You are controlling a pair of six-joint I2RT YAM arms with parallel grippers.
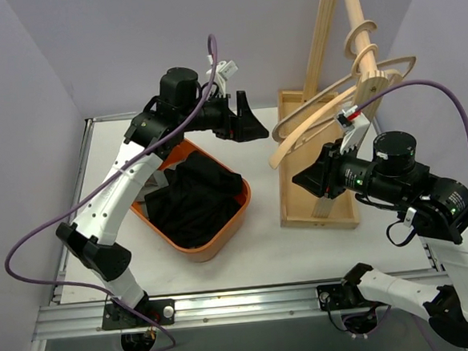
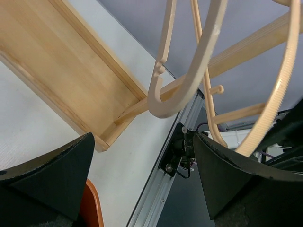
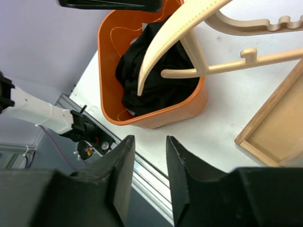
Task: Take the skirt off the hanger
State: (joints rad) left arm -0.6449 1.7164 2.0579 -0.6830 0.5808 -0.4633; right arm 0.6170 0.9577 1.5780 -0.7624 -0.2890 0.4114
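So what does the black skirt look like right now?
The black cloth skirt lies crumpled in a soft, dark heap inside the orange plastic tub. It fills most of the tub and touches its walls. It is off the pale wooden hanger, which is bare. Nothing grips it.

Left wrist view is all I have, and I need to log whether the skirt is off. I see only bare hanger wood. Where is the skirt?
Observer: The black skirt lies bunched inside the orange bin, clear of the wooden hanger.
Operator: Is the right gripper holding anything?
Observer: No. The right gripper shows a narrow, empty gap between its fingers.
Operator: Where does my left gripper sit from above?
Observer: The left gripper hangs open past the bin's far rim, pointing toward the hanger.
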